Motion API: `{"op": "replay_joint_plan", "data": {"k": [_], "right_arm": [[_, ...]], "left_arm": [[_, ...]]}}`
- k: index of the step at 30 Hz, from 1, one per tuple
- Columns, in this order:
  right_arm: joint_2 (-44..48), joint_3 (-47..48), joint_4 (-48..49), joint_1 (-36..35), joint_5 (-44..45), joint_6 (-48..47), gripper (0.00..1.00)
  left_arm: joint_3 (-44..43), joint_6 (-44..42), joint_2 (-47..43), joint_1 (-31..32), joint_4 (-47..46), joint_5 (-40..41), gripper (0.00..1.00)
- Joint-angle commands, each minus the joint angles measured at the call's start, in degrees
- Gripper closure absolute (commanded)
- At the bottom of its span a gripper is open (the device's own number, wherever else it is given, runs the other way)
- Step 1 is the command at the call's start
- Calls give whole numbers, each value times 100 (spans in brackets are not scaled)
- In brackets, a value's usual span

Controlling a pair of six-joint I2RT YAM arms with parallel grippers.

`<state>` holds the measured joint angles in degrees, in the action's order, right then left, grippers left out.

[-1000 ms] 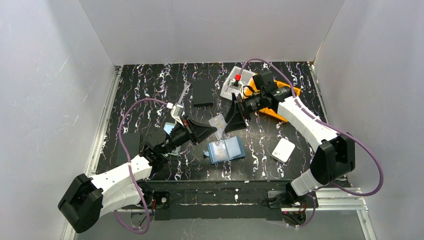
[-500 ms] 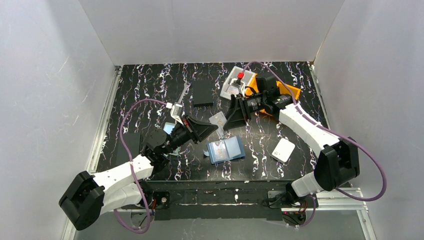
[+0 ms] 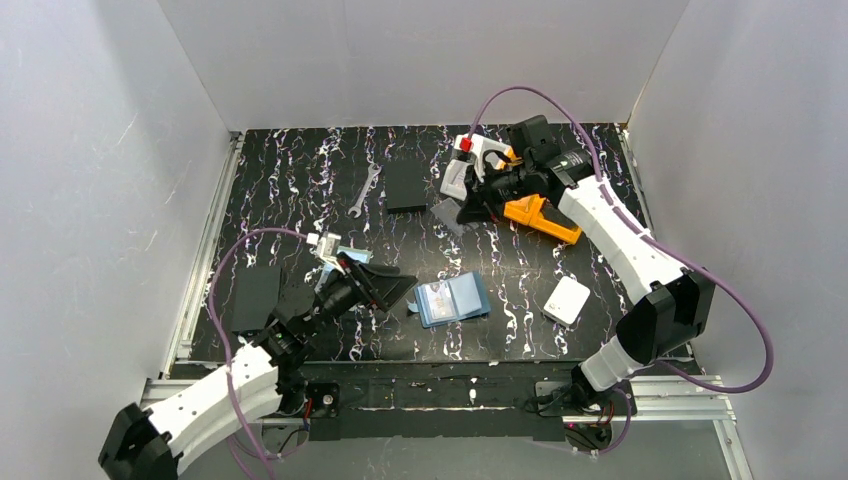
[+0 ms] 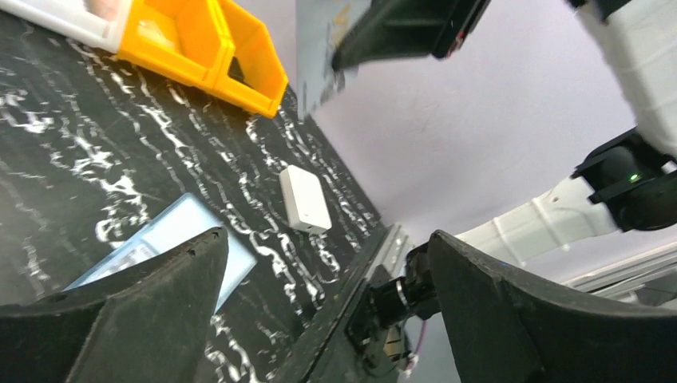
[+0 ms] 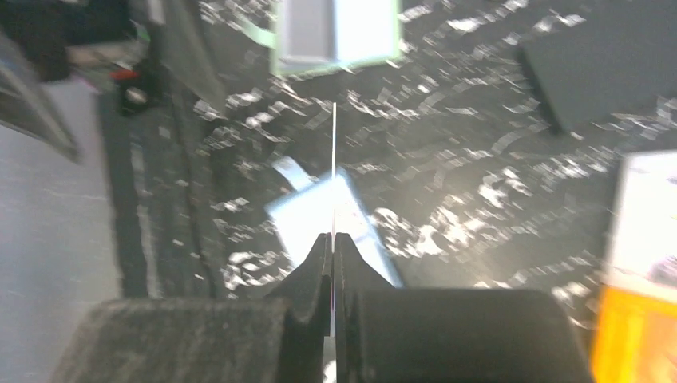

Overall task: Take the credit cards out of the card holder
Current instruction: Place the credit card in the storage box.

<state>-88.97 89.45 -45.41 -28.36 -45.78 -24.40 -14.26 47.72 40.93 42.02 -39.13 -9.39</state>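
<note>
Here, the blue card holder [image 3: 452, 298] lay open on the worktop [image 3: 300, 180], long axis running left to right, just to the right of the left fingers [image 3: 388, 287], which were spread and empty. The right fingers [image 5: 313, 275], farther off, pinched one credit card [image 3: 447, 214], apparently edge-on.

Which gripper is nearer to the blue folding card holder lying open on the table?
Left. The left gripper sits open just left of the blue folding card holder. The right gripper is farther back, by the orange bin, shut on a thin pale card.
</note>
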Motion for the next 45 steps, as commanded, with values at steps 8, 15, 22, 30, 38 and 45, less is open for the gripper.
{"op": "replay_joint_plan", "data": {"k": [8, 15, 22, 30, 38, 45], "right_arm": [[-608, 1194, -541, 49, 2716, -1397, 99], [-893, 1479, -272, 101, 3567, -1591, 99], [-1395, 1827, -69, 158, 4129, -1850, 99], [-2175, 2285, 215, 181, 4088, -2146, 99], [-3163, 3013, 165, 182, 4261, -2333, 99], [-3735, 3394, 174, 208, 4495, -2429, 99]], "left_arm": [[586, 117, -1070, -150, 1730, 212, 2], [377, 58, -571, -158, 2059, -90, 2], [360, 60, -447, -160, 2257, -116, 2], [457, 88, -595, -163, 2403, -60, 2], [460, 45, -666, -168, 2592, 22, 2], [433, -21, -563, -173, 2648, 64, 2]]}}
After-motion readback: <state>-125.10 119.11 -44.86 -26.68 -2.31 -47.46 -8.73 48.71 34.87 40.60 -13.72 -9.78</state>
